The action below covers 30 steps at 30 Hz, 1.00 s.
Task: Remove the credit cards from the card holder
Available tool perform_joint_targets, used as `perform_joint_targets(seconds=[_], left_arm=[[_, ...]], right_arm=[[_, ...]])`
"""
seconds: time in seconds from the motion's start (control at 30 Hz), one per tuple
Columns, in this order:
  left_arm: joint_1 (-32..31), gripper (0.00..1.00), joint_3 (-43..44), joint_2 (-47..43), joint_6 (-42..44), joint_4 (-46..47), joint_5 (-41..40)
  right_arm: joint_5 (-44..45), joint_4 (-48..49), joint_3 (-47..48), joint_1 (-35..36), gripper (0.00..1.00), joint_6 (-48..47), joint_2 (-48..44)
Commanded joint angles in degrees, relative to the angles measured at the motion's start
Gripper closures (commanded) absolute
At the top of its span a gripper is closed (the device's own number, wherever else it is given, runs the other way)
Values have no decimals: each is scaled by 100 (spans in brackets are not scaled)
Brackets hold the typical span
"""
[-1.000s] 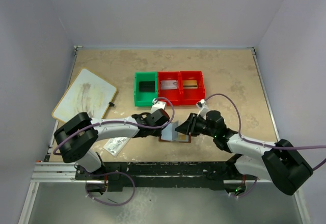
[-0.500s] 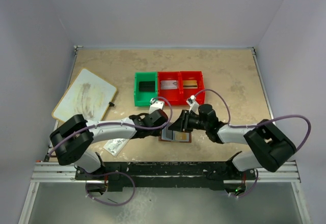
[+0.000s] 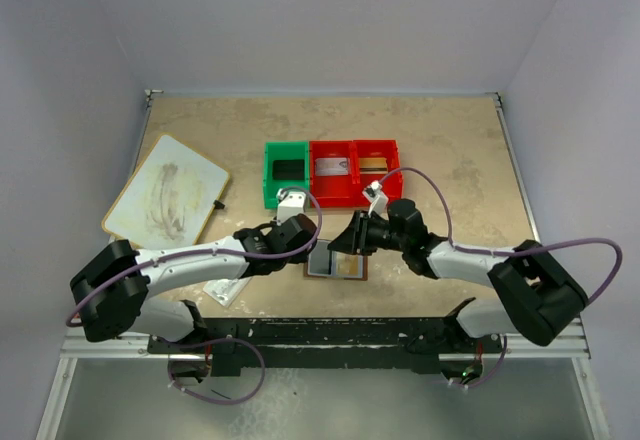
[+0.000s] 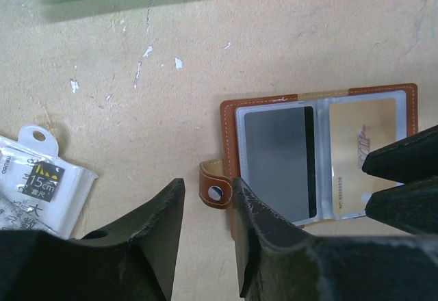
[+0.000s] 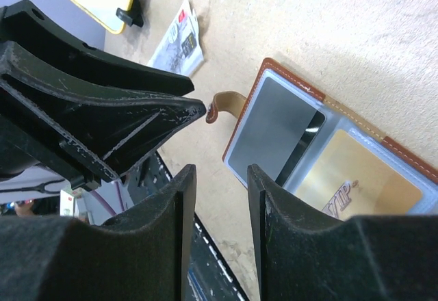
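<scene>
Left gripper (image 4: 207, 188) backs off leftward, right gripper (image 5: 220, 174) edges in over the card holder (image 4: 228, 144)
Both pincers narrowly parted, gripping nothing; holder lies open on the table (image 3: 450, 160) before the red bins (image 3: 345, 192), strap (image 5: 224, 102) at the left tips, gold card (image 4: 363, 147) under the right
</scene>
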Motion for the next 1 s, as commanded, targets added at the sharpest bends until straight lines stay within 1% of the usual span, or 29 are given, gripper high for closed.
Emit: perform_joint_targets(seconds=[0.0,0.1,0.2,0.3,0.37,0.53,0.63,0.77,0.97], left_arm=[[-19,67,31,-297,-77,206,21],[-18,65,42,-349,42,541,479],[-19,65,201,-225,133,823,1094],[-19,67,395,-37,131,976,1588],[-26,70,419,85,108,1047,1748],[-21,76,399,465,121,699,1582],[-27,79,238,636,130,726,1583],[-34,81,21,763,75,825,1510],[-80,83,4,821,87,500,1123]], right_arm=[[391,-291,-72,22,61,-176,-325],[403,-204,-109,16,61,-214,-203],[394,186,-238,19,63,-92,-44],[355,518,-386,17,64,72,70],[335,631,-414,20,64,105,185],[150,721,-304,22,64,23,514],[79,869,-324,22,65,32,679],[-60,1006,-287,22,65,55,889],[-166,995,-178,19,67,17,1135]])
